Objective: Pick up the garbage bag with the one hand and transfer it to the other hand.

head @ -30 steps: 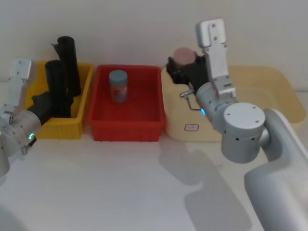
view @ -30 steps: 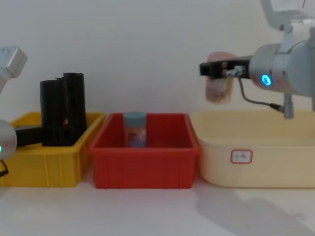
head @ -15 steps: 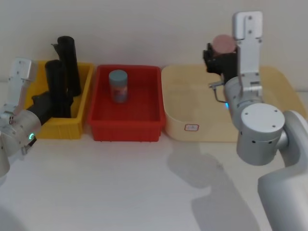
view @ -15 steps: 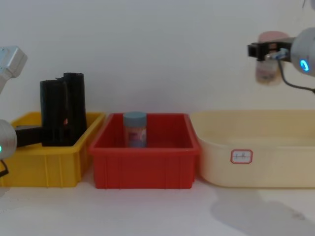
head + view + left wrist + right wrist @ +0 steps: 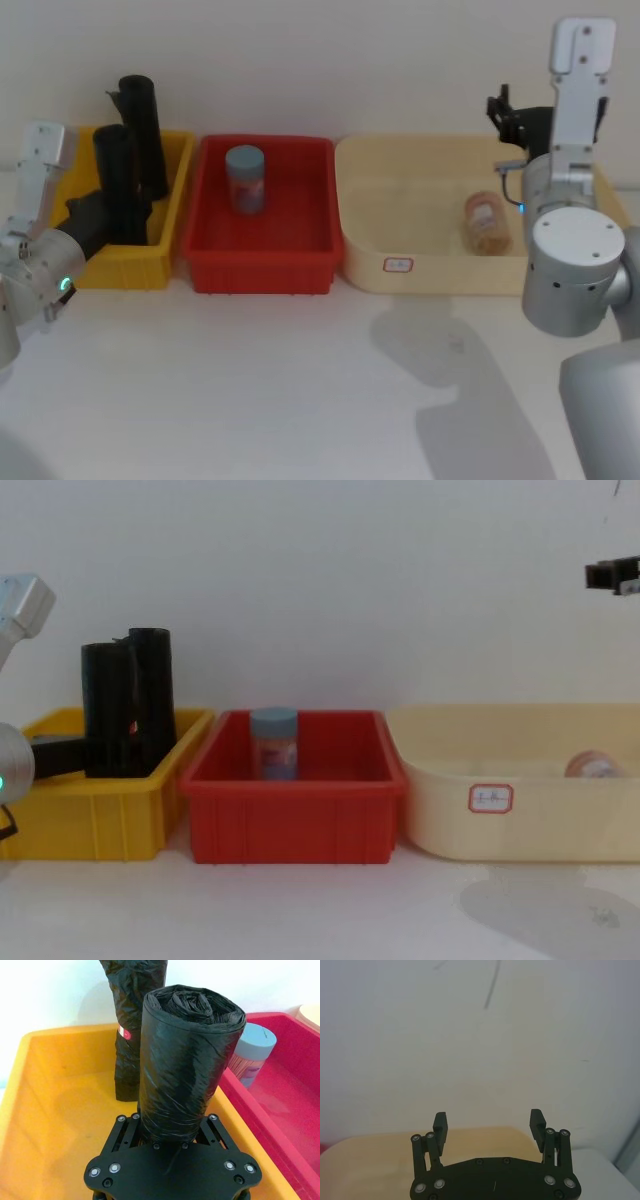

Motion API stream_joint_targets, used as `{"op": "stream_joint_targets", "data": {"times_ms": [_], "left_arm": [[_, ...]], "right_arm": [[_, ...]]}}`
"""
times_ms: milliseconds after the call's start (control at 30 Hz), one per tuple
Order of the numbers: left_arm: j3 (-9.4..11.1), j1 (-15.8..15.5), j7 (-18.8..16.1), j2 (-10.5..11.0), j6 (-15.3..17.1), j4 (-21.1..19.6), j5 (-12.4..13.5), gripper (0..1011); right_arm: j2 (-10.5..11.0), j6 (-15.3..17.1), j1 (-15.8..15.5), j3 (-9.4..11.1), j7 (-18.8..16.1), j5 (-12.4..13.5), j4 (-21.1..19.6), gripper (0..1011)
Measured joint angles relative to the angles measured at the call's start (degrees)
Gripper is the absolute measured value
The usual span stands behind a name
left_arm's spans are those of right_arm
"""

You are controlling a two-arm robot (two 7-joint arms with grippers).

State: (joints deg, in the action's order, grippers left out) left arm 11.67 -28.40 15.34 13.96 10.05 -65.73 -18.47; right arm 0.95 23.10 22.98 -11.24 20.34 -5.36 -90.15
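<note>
Right pincer [image 5: 489, 1122] just ditched its jar, so it's free for the handoff

The pink jar [image 5: 487, 222] it held a moment back now lies in the beige tub [image 5: 440, 272]. That pincer hangs wide apart and empty over the desk's far right. Left pincer [image 5: 95, 212] looks clamped on the garbage bag [image 5: 187, 1060], which stands unlifted in the yellow bin [image 5: 182, 160], desk's far left.

The black garbage bag [image 5: 190, 1060] roll stands upright in the yellow bin [image 5: 130, 265], clasped by the left gripper [image 5: 105, 212]. The right gripper [image 5: 489, 1122] hangs high, fingers spread.
</note>
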Motion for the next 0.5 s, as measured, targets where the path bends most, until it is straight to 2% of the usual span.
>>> {"op": "stream_joint_targets", "data": {"times_ms": [300, 500], "left_arm": [[0.0, -0.1, 0.1, 0.0, -0.1, 0.0, 0.1, 393], [0.3, -0.9, 0.7, -0.2, -1.5, 0.0, 0.4, 393]], "right_arm": [[-0.2, 0.6, 0.2, 1.5, 2.0, -0.9, 0.1, 1001], [-0.2, 0.8, 0.2, 2.1, 2.8, -1.2, 0.2, 1001]]}}
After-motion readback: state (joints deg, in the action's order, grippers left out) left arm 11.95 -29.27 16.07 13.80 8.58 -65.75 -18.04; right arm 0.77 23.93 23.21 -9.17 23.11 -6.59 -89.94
